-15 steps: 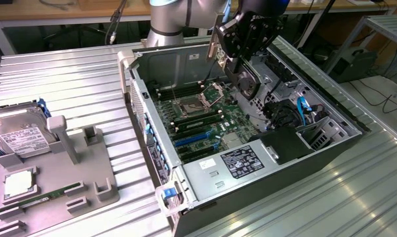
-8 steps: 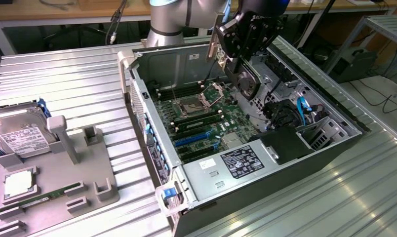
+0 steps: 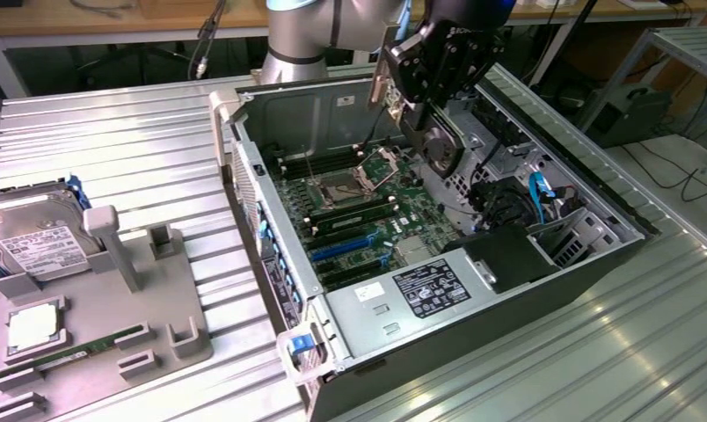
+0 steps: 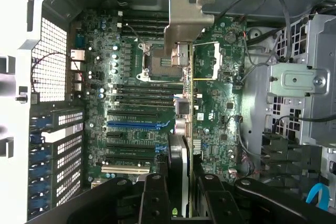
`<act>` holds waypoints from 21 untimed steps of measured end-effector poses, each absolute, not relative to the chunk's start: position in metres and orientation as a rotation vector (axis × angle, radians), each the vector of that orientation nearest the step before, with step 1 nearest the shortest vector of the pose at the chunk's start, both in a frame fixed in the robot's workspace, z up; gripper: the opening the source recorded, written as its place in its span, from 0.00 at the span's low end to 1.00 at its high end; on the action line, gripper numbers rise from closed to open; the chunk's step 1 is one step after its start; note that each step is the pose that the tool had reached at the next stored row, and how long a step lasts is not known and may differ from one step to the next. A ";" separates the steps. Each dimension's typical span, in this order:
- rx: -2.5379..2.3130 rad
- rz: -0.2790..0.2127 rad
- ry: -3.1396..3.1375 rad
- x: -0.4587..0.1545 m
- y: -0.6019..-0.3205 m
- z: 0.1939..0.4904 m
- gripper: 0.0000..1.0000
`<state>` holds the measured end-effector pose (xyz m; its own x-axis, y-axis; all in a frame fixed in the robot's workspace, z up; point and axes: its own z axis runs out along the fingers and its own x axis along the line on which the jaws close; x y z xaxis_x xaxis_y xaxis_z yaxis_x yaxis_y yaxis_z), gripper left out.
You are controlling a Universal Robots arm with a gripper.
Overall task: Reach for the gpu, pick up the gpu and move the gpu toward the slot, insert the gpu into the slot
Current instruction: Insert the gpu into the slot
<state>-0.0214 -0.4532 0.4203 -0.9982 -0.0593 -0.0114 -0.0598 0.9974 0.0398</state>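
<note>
Gpu (image 3: 440, 145) hung edge-on above the green motherboard (image 4: 220, 103), clear of the blue slot (image 4: 134, 125), pinched by the gripper (image 4: 182, 195). Stiff, light and fragile, it seemed best held by its board edges.

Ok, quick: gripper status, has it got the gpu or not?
Gripper: closed on the gpu, holding it in the air above the motherboard.

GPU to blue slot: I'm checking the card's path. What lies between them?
In the exterior view, motherboard with its black memory slots lies between the gpu and the slot; no cable crosses that stretch.
</note>
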 end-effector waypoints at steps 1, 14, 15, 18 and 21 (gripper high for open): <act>-0.123 0.063 3.129 -0.021 -0.453 0.420 0.27; -0.623 0.065 3.075 -0.021 -0.453 0.420 0.27; -0.653 0.065 3.069 -0.021 -0.453 0.420 0.27; -0.737 0.065 3.051 -0.021 -0.453 0.420 0.27; -0.823 0.065 3.031 -0.021 -0.453 0.420 0.27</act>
<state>-0.0214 -0.4532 0.4203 -0.8628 -0.5055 -0.0114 -0.5055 0.8619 0.0399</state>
